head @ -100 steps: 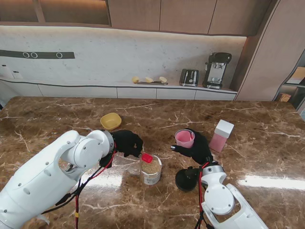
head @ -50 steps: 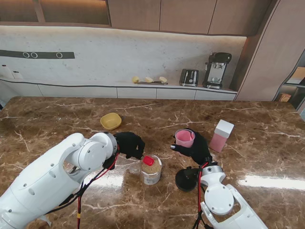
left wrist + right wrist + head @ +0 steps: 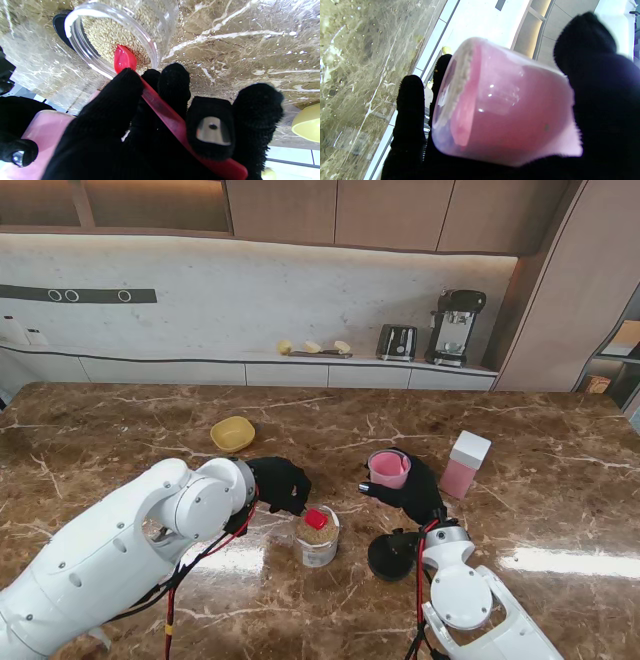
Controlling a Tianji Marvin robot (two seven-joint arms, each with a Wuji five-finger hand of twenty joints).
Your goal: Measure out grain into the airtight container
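Left hand [image 3: 278,484], black-gloved, fingers closed round the handle of one red scoop [image 3: 316,519]; scoop bowl dipped into the grain [image 3: 107,37] at the jar mouth. One clear jar [image 3: 317,540], filled with grain almost to the rim, stands upright on the marble table [image 3: 120,430]; this is the landmark.

Right hand [image 3: 412,490], also gloved, right of the jar and slightly farther from me, wrapped around one pink container [image 3: 388,469], open mouth up and clear of the jar.

One black lid [image 3: 390,555] lies flat just right of the jar. One pink box with white cap [image 3: 465,464] stands beyond the right hand, well apart from the jar. One yellow bowl [image 3: 232,433] sits left of the jar and farther from me.
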